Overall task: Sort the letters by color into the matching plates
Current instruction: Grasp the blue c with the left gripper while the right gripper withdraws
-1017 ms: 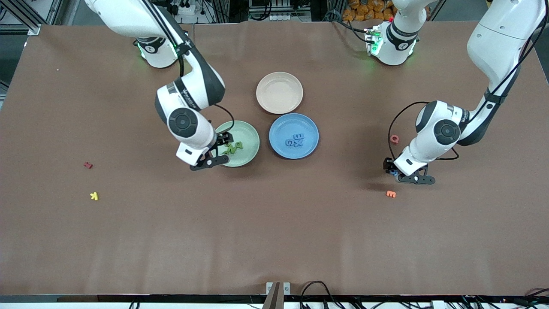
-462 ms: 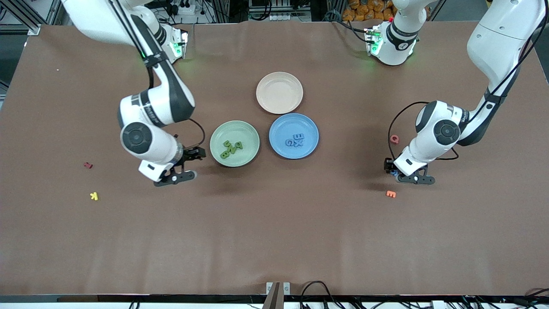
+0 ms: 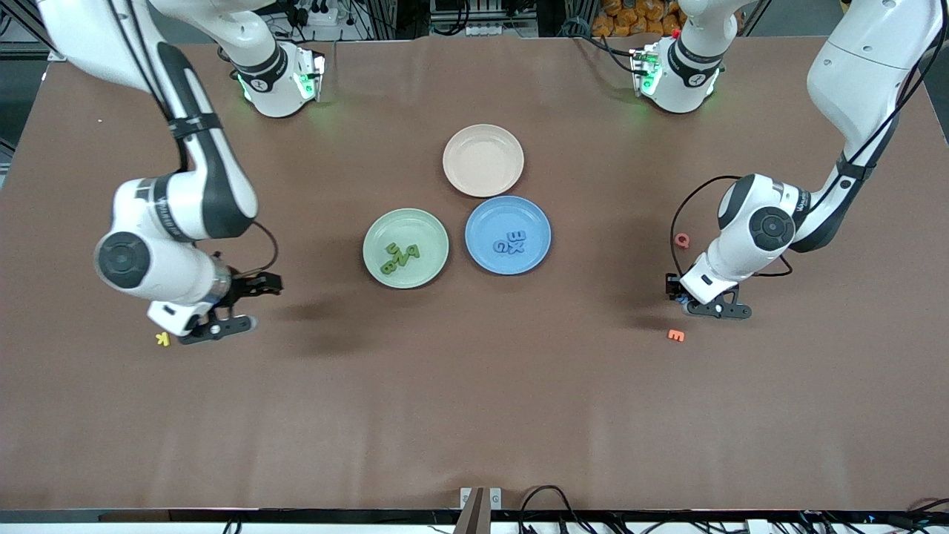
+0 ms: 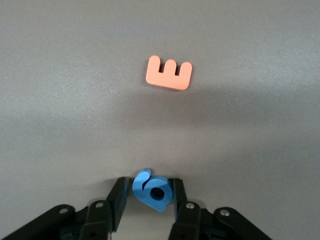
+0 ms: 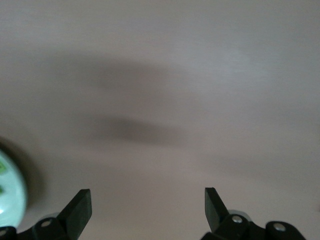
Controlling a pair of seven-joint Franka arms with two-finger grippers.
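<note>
My left gripper (image 3: 694, 301) is down at the table toward the left arm's end, and its fingers (image 4: 118, 192) press both sides of a blue letter (image 4: 152, 190) that lies flat there. The blue plate (image 3: 489, 215) holds three blue letters (image 3: 510, 242). Beside it, the pale green plate (image 3: 417, 222) holds several green letters (image 3: 400, 256). My right gripper (image 3: 243, 305) hangs open over bare table toward the right arm's end, with nothing between its fingers (image 5: 80, 205). An edge of the green plate (image 5: 7, 195) shows in the right wrist view.
An orange letter E (image 3: 675, 335) (image 4: 169, 73) lies nearer the front camera than my left gripper, a red letter Q (image 3: 682, 239) farther. A yellow letter K (image 3: 162, 339) lies beside the right gripper. An empty beige plate (image 3: 483, 160) sits farther back than the blue plate.
The right arm swung from the green plate out toward its own end of the table, still open. The left gripper's fingers closed in on the blue letter; that arm stayed in place.
</note>
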